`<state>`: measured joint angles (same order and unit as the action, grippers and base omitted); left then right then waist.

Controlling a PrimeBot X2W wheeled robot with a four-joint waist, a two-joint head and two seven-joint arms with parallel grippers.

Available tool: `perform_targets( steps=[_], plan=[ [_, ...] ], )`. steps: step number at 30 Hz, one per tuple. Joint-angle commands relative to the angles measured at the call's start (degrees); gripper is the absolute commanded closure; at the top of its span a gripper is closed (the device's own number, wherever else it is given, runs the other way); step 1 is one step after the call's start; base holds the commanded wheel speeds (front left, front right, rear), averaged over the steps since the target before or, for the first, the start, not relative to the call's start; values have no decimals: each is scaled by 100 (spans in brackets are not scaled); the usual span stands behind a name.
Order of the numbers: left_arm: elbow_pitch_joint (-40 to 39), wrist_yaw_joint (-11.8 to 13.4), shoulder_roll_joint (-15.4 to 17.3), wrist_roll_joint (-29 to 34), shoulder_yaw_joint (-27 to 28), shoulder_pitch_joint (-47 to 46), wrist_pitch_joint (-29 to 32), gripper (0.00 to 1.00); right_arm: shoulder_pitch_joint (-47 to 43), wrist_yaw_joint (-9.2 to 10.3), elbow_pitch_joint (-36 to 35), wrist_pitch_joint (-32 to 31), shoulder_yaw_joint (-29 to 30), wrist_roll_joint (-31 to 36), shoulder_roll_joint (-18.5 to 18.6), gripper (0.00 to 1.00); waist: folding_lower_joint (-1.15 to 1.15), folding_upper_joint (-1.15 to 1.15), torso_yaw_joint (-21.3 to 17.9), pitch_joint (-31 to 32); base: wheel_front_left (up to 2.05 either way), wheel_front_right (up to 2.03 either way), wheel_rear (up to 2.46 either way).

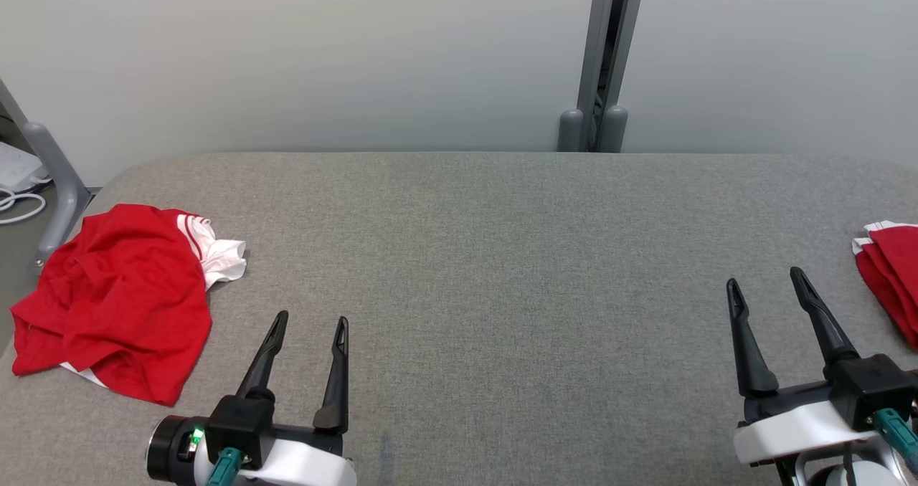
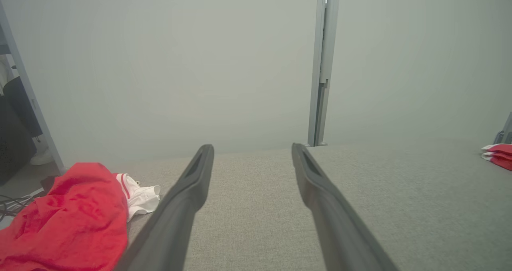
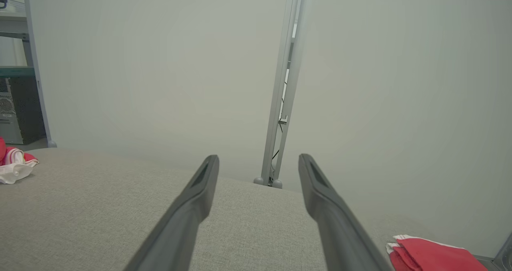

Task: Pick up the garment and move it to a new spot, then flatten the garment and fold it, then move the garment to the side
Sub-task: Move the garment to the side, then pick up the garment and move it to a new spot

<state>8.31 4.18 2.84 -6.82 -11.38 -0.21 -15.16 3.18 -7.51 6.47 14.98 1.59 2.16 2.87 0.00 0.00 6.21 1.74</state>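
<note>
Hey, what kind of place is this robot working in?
Probably a robotics lab or test room: a grey fabric-covered table backed by plain partition panels joined by a metal post, what looks like a computer tower off to one side, and a crumpled red garment on the table.

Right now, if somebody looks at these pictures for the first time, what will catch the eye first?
First, the crumpled red cloth garment with white striped trim, lying at the left end of the grey fabric-covered table. Next, a neat folded stack of red and white clothing at the table's right edge. Between them, the left gripper and right gripper hover open and empty.
</note>
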Motion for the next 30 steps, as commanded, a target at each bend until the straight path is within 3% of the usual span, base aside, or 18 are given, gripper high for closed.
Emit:
perform_targets(
  steps=[1, 14, 30],
  plan=[
    [-15, 31, 16, -33, -4, 1, 1, 0, -51, 4, -5, 27, 21, -45, 10, 0, 0, 0, -1, -3, 0, 0, 0],
    [30, -27, 16, -8, -99, 30, 1, 0, -19, 4, 298, 27, 65, -645, 13, 0, 0, 0, -33, -20, 0, 0, 0],
    [57, -24, 16, -11, -122, 4, 1, 0, 33, 4, 378, 27, 61, -774, 12, 0, 0, 0, -41, -7, 0, 0, 0]
  ],
)
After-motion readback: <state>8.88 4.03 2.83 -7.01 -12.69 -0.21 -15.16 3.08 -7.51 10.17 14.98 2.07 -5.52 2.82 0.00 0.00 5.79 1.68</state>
